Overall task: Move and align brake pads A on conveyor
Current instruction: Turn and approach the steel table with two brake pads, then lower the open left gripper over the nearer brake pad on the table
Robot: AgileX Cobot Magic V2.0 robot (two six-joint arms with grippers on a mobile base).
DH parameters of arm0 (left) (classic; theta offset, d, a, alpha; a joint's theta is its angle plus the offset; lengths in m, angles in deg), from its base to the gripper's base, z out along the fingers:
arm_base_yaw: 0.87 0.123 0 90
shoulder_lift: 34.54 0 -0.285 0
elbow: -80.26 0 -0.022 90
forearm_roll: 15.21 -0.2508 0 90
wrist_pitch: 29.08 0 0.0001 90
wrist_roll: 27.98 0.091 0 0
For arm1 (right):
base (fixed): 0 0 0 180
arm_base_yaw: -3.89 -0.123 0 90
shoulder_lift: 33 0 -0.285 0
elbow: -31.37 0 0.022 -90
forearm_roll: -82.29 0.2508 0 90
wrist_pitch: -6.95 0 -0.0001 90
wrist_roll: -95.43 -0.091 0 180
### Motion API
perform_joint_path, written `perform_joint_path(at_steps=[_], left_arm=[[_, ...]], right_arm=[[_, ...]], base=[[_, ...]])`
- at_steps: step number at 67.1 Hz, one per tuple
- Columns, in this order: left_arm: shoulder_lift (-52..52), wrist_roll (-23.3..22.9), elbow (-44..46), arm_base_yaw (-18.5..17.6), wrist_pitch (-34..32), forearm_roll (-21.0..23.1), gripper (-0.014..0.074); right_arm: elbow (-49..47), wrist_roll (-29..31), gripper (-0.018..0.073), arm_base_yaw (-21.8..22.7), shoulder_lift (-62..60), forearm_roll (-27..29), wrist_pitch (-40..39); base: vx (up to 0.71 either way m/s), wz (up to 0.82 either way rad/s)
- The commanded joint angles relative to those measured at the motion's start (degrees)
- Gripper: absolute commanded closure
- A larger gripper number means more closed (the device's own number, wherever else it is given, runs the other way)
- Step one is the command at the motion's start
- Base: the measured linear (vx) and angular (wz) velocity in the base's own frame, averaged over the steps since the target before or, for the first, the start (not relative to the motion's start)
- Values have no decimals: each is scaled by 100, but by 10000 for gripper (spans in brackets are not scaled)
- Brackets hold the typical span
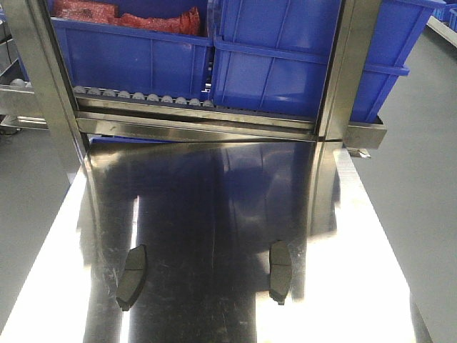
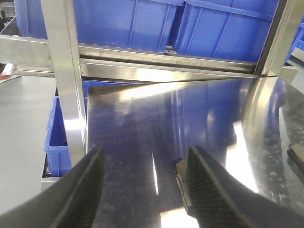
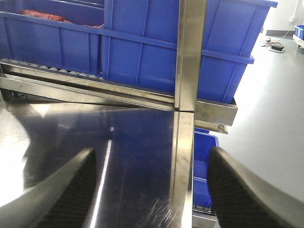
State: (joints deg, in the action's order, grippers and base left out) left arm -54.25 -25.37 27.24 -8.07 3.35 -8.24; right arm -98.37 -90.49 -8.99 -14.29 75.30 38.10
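2 brake pads (image 1: 133,276) lie on the worktop (image 1: 214,193), apparently unplaced. Left end effector (image 2: 145,156) and right end effector (image 3: 152,156) gape empty.

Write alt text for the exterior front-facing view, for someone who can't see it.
A left brake pad and a right brake pad, both dark grey, lie apart on a shiny steel tabletop. Behind the table, blue plastic bins sit on a steel roller rack; the left bin holds red crinkled material.
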Motion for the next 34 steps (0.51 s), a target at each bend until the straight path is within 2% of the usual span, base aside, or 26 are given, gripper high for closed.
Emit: perform_joint_path(at_steps=[1, 34], left_arm=[[-73, -18, 125, -21, -413, 67, 224], [-73, -12, 125, -64, -413, 23, 224]], right_arm=[[-134, 24, 75, 26, 83, -45, -447], [-134, 24, 75, 26, 83, -45, -447]], base=[[0, 0], [0, 0]])
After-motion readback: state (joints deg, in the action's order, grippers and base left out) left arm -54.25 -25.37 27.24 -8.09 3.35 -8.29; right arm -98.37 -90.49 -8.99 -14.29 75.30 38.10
